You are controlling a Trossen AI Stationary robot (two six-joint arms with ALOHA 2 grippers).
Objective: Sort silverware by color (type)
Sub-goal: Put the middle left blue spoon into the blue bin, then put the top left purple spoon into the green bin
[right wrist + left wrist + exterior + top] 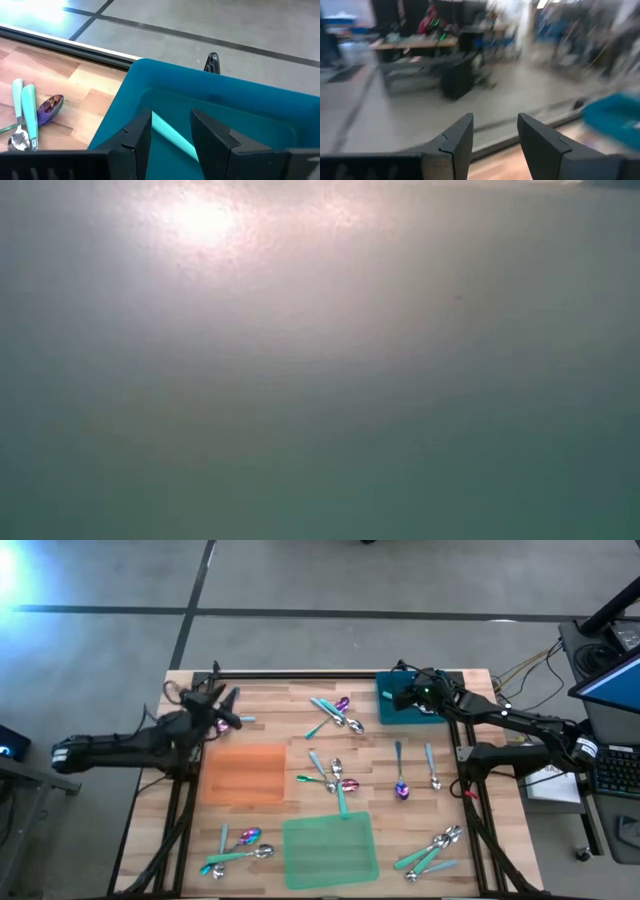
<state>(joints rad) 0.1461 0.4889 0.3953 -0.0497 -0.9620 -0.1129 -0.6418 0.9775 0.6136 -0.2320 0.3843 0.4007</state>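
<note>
While my right pincer [170, 135] hangs over the teal bin [240, 100], it pinches nothing.

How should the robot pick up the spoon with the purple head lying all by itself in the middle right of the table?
Grip the purple-headed spoon at mid-handle, coming straight down from above. It lies flat on the table with its thin blue handle pointing toward the far edge and its head nearest. The end effector's fingers should probably straddle the handle crosswise; bare wood on both sides leaves room.
</note>
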